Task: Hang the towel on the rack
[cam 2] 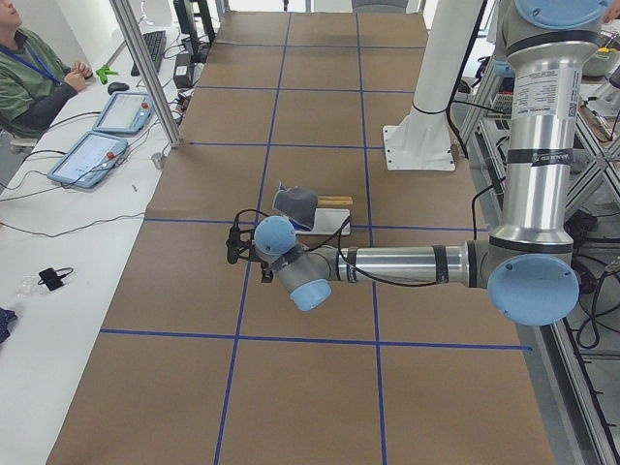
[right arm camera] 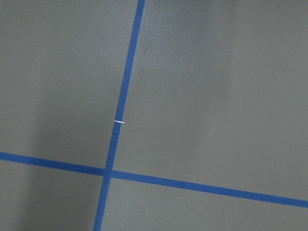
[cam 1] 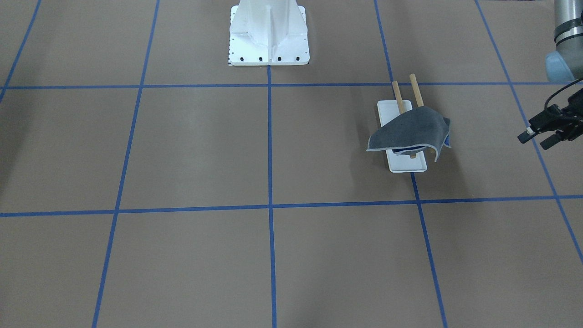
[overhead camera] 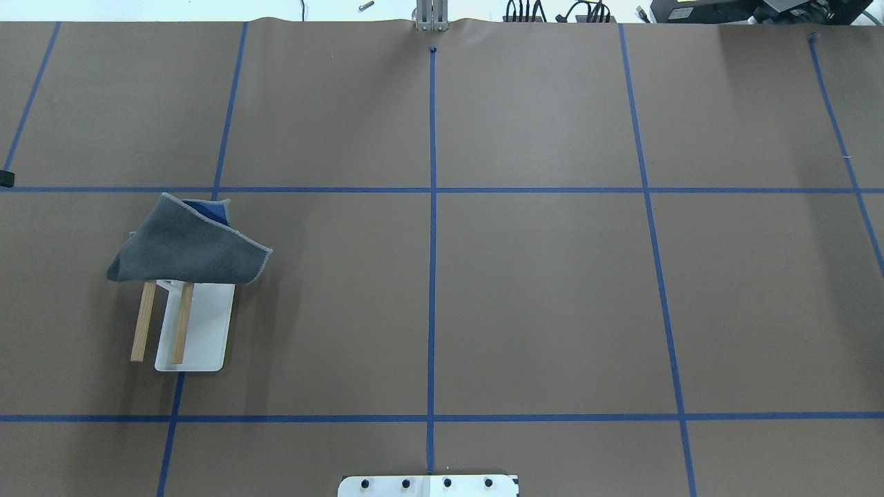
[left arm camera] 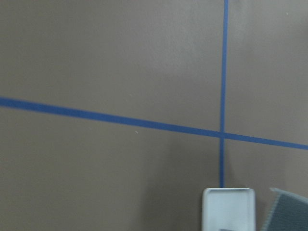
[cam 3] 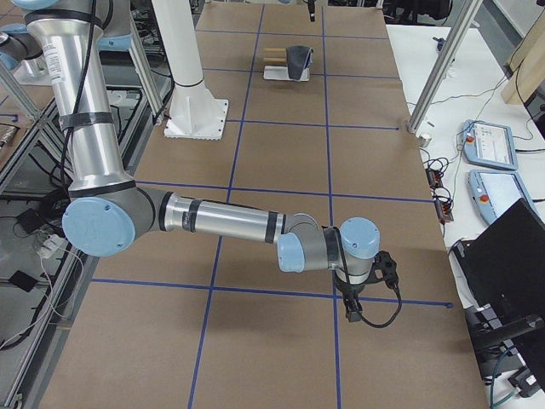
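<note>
The table [overhead camera: 552, 310], brown paper crossed by blue tape, fills every view. My left arm [cam 2: 407, 263] reaches out low over it. My right arm [cam 3: 230, 223] lies stretched over the other end, well apart from the work.

The rack [overhead camera: 207, 331] stands on my left half of the table: a white base plate carrying two wooden rails [overhead camera: 143, 324] side by side. The towel [overhead camera: 186, 252] is draped across the end of those rails farthest from my base. Its grey face is up, and one corner is folded so the blue underside shows. It sags off both sides. I think it rides on both rails, though the cloth hides the contact.

I judge it light, limp and not slippery. It will slump wherever it is unsupported and drag if pulled by one point. If it needs squaring, I would pinch the stitched hem at the overhanging corner, clear of the wood. I would lift rather than tug, since the rack looks light enough to shift.

My left gripper [cam 1: 535, 140] hovers off to the side of the rack, fingers parted and holding nothing. My right gripper [cam 3: 352, 308] shows only from the side, but its jaws stand wide open.
</note>
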